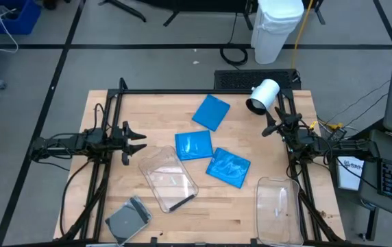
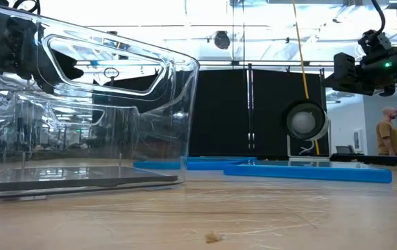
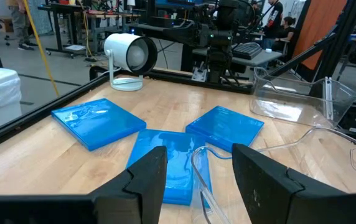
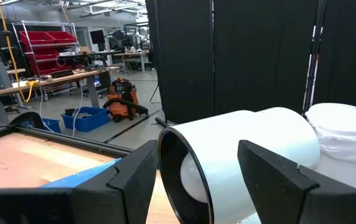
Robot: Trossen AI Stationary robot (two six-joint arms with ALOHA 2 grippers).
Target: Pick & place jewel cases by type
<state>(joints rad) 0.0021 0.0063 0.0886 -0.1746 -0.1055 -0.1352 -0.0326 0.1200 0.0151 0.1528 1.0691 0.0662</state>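
Observation:
Three bright blue jewel cases lie flat mid-table: one toward the far edge (image 1: 212,112), one in the middle (image 1: 193,145), one to the right (image 1: 228,167); the left wrist view shows them too (image 3: 97,122) (image 3: 168,162) (image 3: 226,126). Grey and dark cases (image 1: 129,219) lie near the near left corner. A dark flat piece (image 1: 181,203) lies inside the clear tub (image 1: 167,177). My left gripper (image 1: 138,139) hovers open at the table's left, pointing at the blue cases. My right gripper (image 1: 271,127) hovers open at the right edge, facing the white lamp (image 4: 246,155).
A second clear tub (image 1: 278,209) stands at the near right corner. The white cylindrical lamp (image 1: 263,96) sits at the far right corner. A black frame (image 1: 203,91) rims the table. A person (image 2: 389,132) stands in the room beyond.

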